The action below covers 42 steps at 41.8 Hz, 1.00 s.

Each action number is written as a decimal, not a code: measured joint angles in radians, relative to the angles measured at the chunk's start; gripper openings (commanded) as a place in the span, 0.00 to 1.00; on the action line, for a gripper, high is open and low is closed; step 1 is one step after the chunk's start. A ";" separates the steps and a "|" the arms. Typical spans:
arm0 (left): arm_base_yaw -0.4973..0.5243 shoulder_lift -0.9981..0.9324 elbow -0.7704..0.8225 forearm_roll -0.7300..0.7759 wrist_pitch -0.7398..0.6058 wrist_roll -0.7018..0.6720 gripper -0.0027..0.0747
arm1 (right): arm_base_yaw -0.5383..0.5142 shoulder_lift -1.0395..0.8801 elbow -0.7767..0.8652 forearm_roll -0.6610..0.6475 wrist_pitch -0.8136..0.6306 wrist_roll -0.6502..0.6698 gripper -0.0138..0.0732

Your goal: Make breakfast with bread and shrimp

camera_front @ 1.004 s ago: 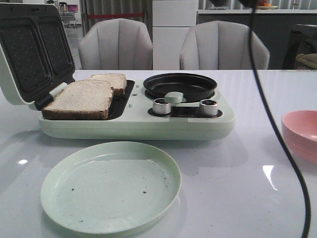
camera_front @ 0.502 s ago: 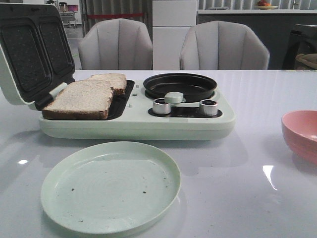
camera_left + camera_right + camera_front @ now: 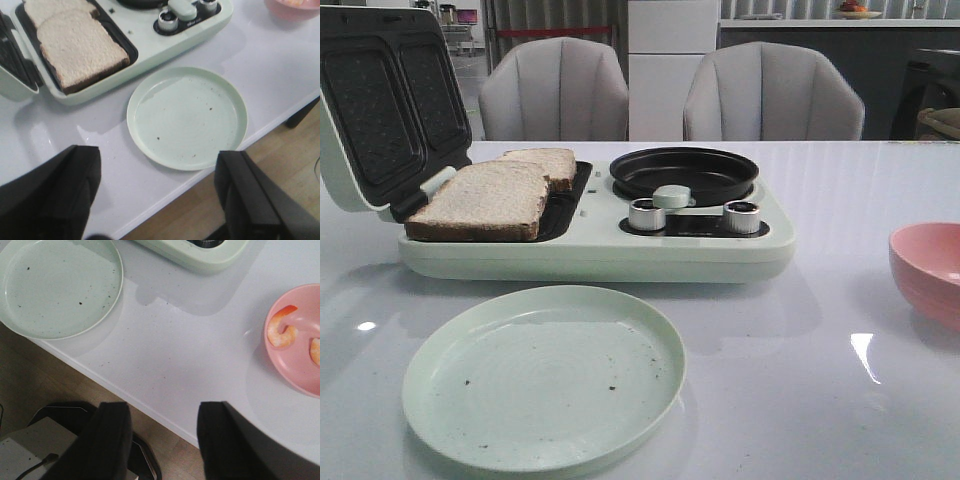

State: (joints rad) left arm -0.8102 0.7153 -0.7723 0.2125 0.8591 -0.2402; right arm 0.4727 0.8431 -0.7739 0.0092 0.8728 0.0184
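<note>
A dining area in a home-style or showroom kitchen.
A glossy white table (image 3: 840, 400) holds a pale green breakfast maker (image 3: 600, 245), a green plate (image 3: 440, 400) and a pink bowl (image 3: 920, 275). Two grey upholstered chairs (image 3: 555, 90) face it. Behind them stand a white cabinet (image 3: 670, 60) and a dark counter (image 3: 790, 25). The floor (image 3: 30, 385) is wood.

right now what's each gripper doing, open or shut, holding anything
Left gripper: open, holding nothing, above the table edge near the plate.
Right gripper: open, holding nothing, above the table edge.
</note>
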 measured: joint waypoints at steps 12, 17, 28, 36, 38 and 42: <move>0.091 0.254 -0.118 0.044 0.156 0.000 0.60 | 0.000 0.000 0.000 0.000 0.000 0.002 0.64; 0.232 0.312 -0.142 0.047 0.167 0.002 0.41 | 0.000 0.000 0.001 0.000 0.000 0.002 0.64; 0.583 0.335 -0.153 0.007 0.131 0.088 0.16 | 0.000 0.000 0.001 0.000 0.000 0.002 0.64; 0.824 0.349 -0.159 -0.116 0.031 0.233 0.16 | 0.000 0.000 0.001 0.000 0.000 0.002 0.64; 0.876 0.367 -0.171 -0.147 0.014 0.260 0.17 | 0.000 0.000 0.001 0.000 0.000 0.002 0.64; 0.950 0.437 -0.215 -0.212 -0.011 0.290 0.16 | 0.000 0.000 0.001 0.000 0.000 0.002 0.64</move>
State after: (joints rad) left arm 0.1399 1.1522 -0.9876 0.0000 0.8478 0.0495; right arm 0.4727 0.8431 -0.7733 0.0092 0.8728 0.0206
